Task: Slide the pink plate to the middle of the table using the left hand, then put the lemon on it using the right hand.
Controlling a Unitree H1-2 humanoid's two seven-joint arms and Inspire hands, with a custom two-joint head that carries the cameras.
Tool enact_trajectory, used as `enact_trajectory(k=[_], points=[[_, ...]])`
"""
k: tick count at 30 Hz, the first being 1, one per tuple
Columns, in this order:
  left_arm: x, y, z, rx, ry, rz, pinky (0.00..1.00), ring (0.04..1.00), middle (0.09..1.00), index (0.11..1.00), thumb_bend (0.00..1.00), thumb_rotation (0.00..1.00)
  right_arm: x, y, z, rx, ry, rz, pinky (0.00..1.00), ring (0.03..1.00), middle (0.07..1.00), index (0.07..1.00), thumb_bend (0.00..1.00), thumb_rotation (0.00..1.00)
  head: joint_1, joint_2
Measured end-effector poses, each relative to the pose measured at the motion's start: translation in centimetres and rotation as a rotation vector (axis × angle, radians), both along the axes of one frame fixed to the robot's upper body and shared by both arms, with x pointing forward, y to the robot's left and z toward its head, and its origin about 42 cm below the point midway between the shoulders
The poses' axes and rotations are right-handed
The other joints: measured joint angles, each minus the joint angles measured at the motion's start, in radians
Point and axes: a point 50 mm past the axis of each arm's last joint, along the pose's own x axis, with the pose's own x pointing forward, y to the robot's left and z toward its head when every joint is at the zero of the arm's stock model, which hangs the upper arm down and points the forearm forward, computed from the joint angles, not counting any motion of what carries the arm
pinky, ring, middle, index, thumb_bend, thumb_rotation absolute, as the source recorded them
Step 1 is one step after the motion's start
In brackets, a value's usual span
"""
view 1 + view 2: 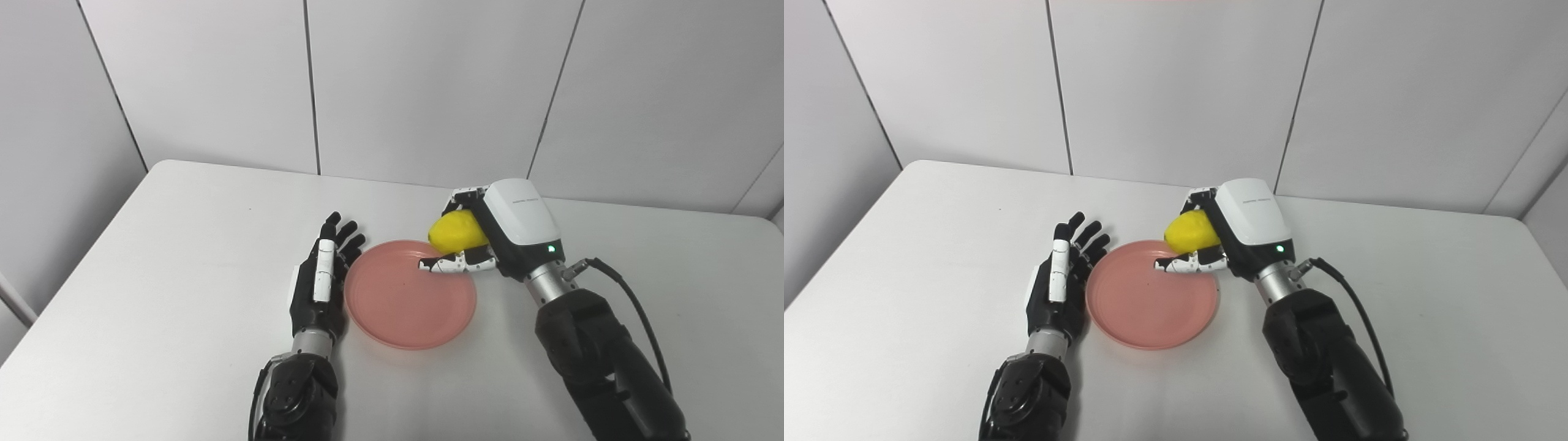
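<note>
The pink plate (409, 300) lies flat near the middle of the white table (153, 294). My left hand (323, 275) is held open above the table, fingers straight, its side near the plate's left rim. My right hand (490, 236) is shut on the yellow lemon (456, 231) and holds it over the plate's far right rim, a little above it. The thumb reaches out over the plate. The same scene shows in the right eye view, with the lemon (1191, 233) above the plate (1151, 297).
The table's rounded far edge meets a grey panelled wall (429, 92). The right forearm and its cable (637, 312) lie over the table's right side.
</note>
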Motion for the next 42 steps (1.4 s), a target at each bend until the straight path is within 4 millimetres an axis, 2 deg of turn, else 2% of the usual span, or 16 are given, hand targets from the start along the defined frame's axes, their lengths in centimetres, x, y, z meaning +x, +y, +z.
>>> enact_trajectory(k=[4,6,10,16,20,23,27,31,39,42], points=[[0.0,0.0,0.0,0.000,0.000,0.000,0.92,0.831,0.861,0.899,0.90,0.81,0.2,0.8,-1.0,-0.011,0.030,0.011,0.16,0.221,0.298,0.375,0.65,0.40,0.000,0.002],[0.0,0.0,0.0,0.001,0.000,-0.001,0.92,0.831,0.858,0.900,0.90,0.81,0.2,1.1,-1.4,-0.020,0.039,0.027,0.15,0.212,0.287,0.356,0.65,0.42,0.003,0.002],[0.0,0.0,0.0,0.002,0.000,-0.001,0.92,0.834,0.865,0.898,0.91,0.81,0.6,2.0,-2.3,-0.071,0.049,0.054,0.15,0.210,0.283,0.354,0.64,0.46,0.005,0.003],[0.0,-0.1,-0.1,0.005,0.002,-0.003,0.91,0.833,0.880,0.914,0.91,0.82,1.3,3.3,-2.8,-0.096,0.069,0.071,0.15,0.209,0.279,0.325,0.63,0.45,0.003,0.005],[0.0,-0.2,-0.1,0.011,0.001,-0.004,0.92,0.838,0.883,0.920,0.90,0.83,1.2,4.2,-3.2,-0.104,0.082,0.086,0.17,0.238,0.312,0.388,0.61,0.50,0.003,0.005],[0.0,-0.2,-0.1,0.011,0.001,-0.004,0.91,0.843,0.883,0.918,0.91,0.82,1.4,4.5,-3.6,-0.116,0.097,0.087,0.18,0.245,0.321,0.416,0.61,0.46,0.005,0.006],[0.0,-0.1,-0.1,0.011,0.001,-0.004,0.91,0.841,0.877,0.914,0.91,0.82,1.4,4.8,-4.2,-0.120,0.112,0.088,0.15,0.201,0.259,0.299,0.63,0.42,0.006,0.011],[0.0,-0.1,0.0,0.011,0.000,-0.004,0.91,0.841,0.877,0.914,0.91,0.82,1.4,5.0,-4.6,-0.127,0.121,0.099,0.14,0.190,0.248,0.282,0.63,0.42,0.005,0.014],[0.0,-0.1,0.0,0.009,-0.001,-0.003,0.91,0.840,0.869,0.901,0.92,0.82,1.6,4.9,-5.3,-0.133,0.129,0.089,0.15,0.210,0.278,0.323,0.64,0.42,0.000,0.020],[0.0,-0.1,0.0,0.009,-0.001,-0.003,0.90,0.843,0.875,0.908,0.91,0.83,1.6,4.9,-5.4,-0.140,0.130,0.087,0.19,0.253,0.338,0.389,0.64,0.43,0.000,0.020]])
